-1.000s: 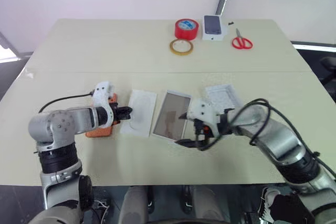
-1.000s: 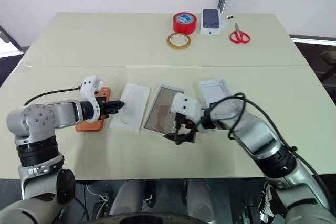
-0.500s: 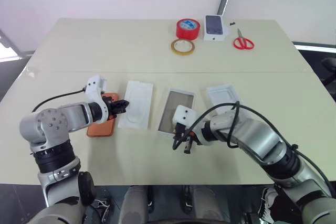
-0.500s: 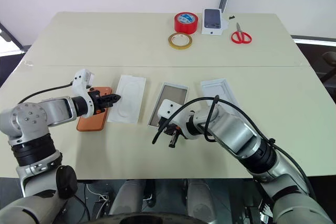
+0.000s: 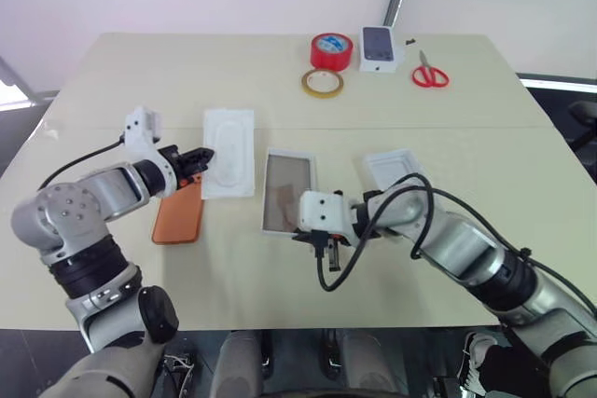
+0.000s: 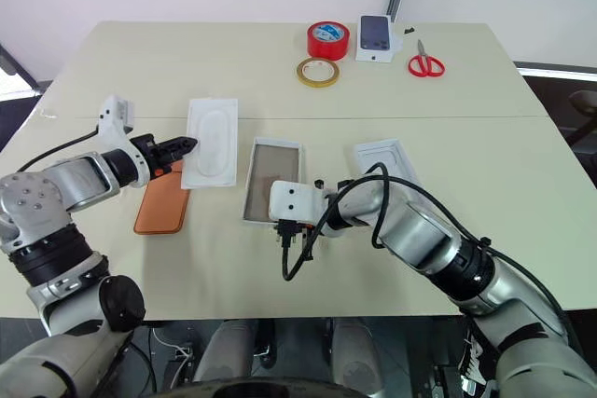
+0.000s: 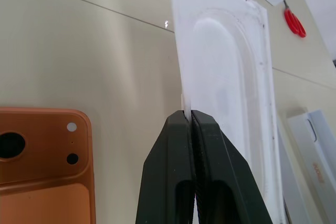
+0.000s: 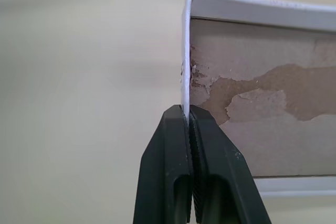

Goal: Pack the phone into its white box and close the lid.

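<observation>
phone [image 5: 178, 216] lies flat on the surface [image 5: 280, 90], orange back up, camera cluster toward the far end, on the robot's left side, nothing gripping it

just beside it on its right, the flat white insert [image 5: 228, 152] with the oval recess, tilted up a bit off the surface; left pincer [image 5: 207, 156] clamped together on the insert's left long edge, black fingers [image 7: 181, 145] pressed tight with the thin white edge between them; the phone corner with two lens holes shows next to the fingers in the left wrist view

white box [image 5: 286, 202] sits right of the insert, open side up, brownish patchy inside, thin white walls; right pincer [image 6: 286, 230] at its near edge, fingers [image 8: 178, 150] closed on the thin end wall near its middle, wall caught between them

lid [image 5: 396, 167] lies further right, hollow side up, apart from the box, right arm's cable looping over its near end

far end of the surface: red tape roll [image 5: 331, 49], yellowish tape ring [image 5: 322, 83] in front of it, smaller white box with a dark phone [image 5: 378, 48] beside the red roll, red scissors [image 5: 429, 72] further right, all well apart from the packing things
</observation>
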You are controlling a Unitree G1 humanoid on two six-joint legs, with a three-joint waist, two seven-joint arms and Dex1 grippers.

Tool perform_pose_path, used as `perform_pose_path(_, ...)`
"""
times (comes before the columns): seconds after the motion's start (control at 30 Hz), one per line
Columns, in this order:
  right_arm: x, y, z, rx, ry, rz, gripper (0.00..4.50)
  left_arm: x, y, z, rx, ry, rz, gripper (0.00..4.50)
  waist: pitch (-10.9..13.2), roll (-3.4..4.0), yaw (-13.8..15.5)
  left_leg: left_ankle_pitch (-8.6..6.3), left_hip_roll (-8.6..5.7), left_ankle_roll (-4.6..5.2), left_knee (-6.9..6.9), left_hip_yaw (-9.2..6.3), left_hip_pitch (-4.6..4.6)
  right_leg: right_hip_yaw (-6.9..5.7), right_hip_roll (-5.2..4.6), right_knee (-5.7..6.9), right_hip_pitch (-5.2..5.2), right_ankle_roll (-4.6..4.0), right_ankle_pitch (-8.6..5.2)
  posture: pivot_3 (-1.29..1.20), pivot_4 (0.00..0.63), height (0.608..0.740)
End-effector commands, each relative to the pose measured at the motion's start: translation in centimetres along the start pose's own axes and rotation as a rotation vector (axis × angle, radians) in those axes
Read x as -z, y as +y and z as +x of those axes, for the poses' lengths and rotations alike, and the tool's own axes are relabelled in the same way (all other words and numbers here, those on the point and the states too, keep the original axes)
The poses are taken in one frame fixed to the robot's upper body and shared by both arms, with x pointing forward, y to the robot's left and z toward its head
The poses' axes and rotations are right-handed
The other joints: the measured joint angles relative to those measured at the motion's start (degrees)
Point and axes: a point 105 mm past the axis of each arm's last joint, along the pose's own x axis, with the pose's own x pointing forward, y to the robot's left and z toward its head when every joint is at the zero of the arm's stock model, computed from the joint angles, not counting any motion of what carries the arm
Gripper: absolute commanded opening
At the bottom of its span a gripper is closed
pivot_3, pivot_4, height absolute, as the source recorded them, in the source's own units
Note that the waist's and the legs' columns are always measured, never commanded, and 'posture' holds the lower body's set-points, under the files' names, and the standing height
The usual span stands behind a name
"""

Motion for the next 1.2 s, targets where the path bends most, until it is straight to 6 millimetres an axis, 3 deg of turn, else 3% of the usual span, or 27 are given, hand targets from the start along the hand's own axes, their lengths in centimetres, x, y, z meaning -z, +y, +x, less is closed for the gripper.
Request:
perform_pose_path(0.03,-1.2,-0.1,0.0,-0.025,-0.036,-0.026,0.60,-0.8,-0.8,-0.4,0.011,-0.030,0.018,0.00,0.00,0.00,0.05,0.01,0.01,-0.01,0.00,0.00,0.00,0.00,0.00,0.01,0.00,0.08,0.05,0.00,0.150,0.740)
perform_pose_path(0.1,-1.5,-0.3,-0.1,-0.019,-0.055,-0.042,1.31,-0.7,-0.9,-0.3,0.013,-0.025,0.016,0.00,0.00,0.00,0.08,0.01,0.02,-0.01,0.00,-0.01,0.01,0.00,0.00,0.01,0.02,0.12,0.07,0.00,0.150,0.740)
perform_pose_path(0.2,-2.1,-0.8,-1.2,0.016,-0.093,-0.092,2.80,-0.2,-1.2,0.0,0.017,-0.005,0.019,0.00,0.00,-0.01,0.07,0.01,0.01,-0.01,0.02,-0.01,0.00,0.00,-0.01,0.01,0.02,0.12,0.07,0.00,0.150,0.740)
perform_pose_path(0.33,-1.8,-1.8,-3.5,0.055,-0.113,-0.080,2.80,0.9,-1.8,0.8,0.023,0.038,0.030,0.00,0.00,-0.02,0.23,0.01,0.01,-0.02,0.02,-0.01,0.01,0.00,-0.02,0.00,0.04,0.12,0.07,0.00,0.150,0.740)
perform_pose_path(0.53,1.1,-3.6,-6.5,0.172,-0.043,-0.010,2.80,3.9,-3.2,2.4,0.029,0.115,0.038,0.00,0.00,-0.03,0.21,0.00,0.01,-0.01,0.03,-0.02,0.04,0.01,-0.04,-0.02,0.09,0.03,0.02,0.00,0.150,0.740)
perform_pose_path(0.7,2.1,-4.1,-7.0,0.205,-0.018,0.007,2.80,5.7,-4.5,3.0,0.044,0.135,0.026,0.00,0.00,-0.05,0.03,0.00,0.02,-0.01,0.02,-0.02,0.06,0.02,-0.01,0.01,0.08,-0.04,-0.02,0.00,0.150,0.740)
perform_pose_path(0.97,2.0,-5.0,-6.7,0.228,-0.030,-0.001,2.80,7.5,-5.0,3.2,0.033,0.157,0.004,0.00,0.02,-0.07,0.25,0.01,0.00,-0.01,0.04,-0.02,0.07,0.02,0.02,0.01,0.08,-0.05,-0.02,0.00,0.150,0.740)
perform_pose_path(1.07,1.9,-5.3,-6.6,0.235,-0.034,-0.004,2.85,7.5,-5.3,3.0,0.050,0.154,0.006,0.97,0.02,-0.07,0.23,0.01,-0.01,0.00,0.07,-0.04,0.06,0.02,0.02,0.00,0.10,-0.05,-0.02,0.00,0.150,0.740)
perform_pose_path(1.2,1.7,-6.1,-6.4,0.260,-0.045,0.009,2.85,7.1,-6.0,2.6,0.103,0.137,0.013,2.91,0.02,-0.07,0.18,0.01,0.00,-0.01,0.07,-0.05,0.07,0.02,0.03,0.00,0.11,-0.05,-0.02,0.00,0.150,0.740)
